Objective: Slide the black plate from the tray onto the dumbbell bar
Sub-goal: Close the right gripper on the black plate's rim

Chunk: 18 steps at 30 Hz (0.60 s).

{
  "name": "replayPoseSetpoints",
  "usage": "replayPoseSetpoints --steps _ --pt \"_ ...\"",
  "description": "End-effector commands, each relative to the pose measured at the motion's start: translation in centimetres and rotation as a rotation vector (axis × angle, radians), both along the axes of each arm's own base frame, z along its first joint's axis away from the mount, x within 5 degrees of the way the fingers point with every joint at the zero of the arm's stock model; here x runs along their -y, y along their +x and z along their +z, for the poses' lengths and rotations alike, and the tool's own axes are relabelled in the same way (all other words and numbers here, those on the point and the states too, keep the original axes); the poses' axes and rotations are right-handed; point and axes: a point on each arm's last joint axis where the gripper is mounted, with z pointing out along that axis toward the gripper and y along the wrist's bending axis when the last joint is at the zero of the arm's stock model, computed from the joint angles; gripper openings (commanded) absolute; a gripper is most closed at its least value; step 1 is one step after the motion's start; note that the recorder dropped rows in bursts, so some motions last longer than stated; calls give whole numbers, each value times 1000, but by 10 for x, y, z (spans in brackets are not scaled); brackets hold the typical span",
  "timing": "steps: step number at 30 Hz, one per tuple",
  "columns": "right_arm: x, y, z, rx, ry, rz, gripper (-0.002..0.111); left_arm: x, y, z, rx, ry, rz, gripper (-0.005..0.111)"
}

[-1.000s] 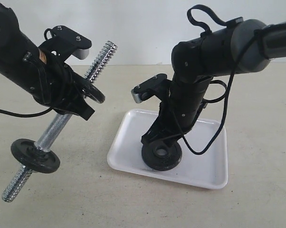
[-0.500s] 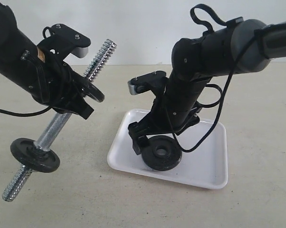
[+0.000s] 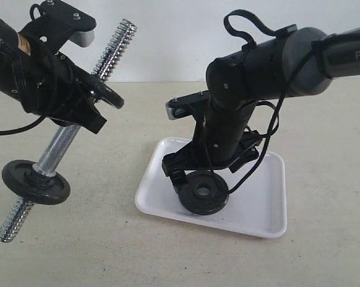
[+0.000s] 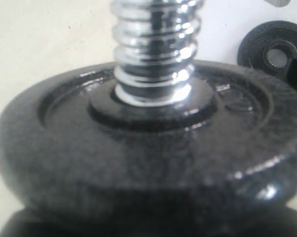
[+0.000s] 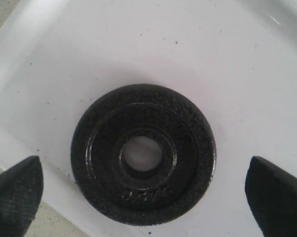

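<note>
The black plate (image 3: 203,191) (image 5: 143,153) lies flat near the front edge of the white tray (image 3: 258,209) (image 5: 237,59). My right gripper (image 3: 195,178) (image 5: 146,190) hangs just over it, open, one dark fingertip (image 5: 15,195) on each side and apart from the rim. The dumbbell bar (image 3: 60,140) is held tilted in the air, my left gripper (image 3: 78,116) shut on its smooth middle. One black disc (image 3: 36,182) sits low on the bar; another (image 3: 106,95) (image 4: 148,148) rests against the gripper and hides its jaws in the left wrist view, below the threaded upper end (image 4: 153,54).
The tray lies on a beige tabletop (image 3: 323,119) before a white wall. The bar's upper threaded end (image 3: 119,36) points up and right, its lower end (image 3: 9,227) hangs close to the table. A black cable (image 3: 270,143) loops off the right arm above the tray.
My right gripper has opened and turned over the plate, which stays flat on the tray. My left arm has carried the bar a little up and to the left.
</note>
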Motion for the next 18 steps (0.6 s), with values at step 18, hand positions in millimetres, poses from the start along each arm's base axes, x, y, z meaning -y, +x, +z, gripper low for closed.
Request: replayPoseSetpoints --steps 18 --pt "-2 2 1 27 2 1 104 -1 0 35 172 -67 -7 4"
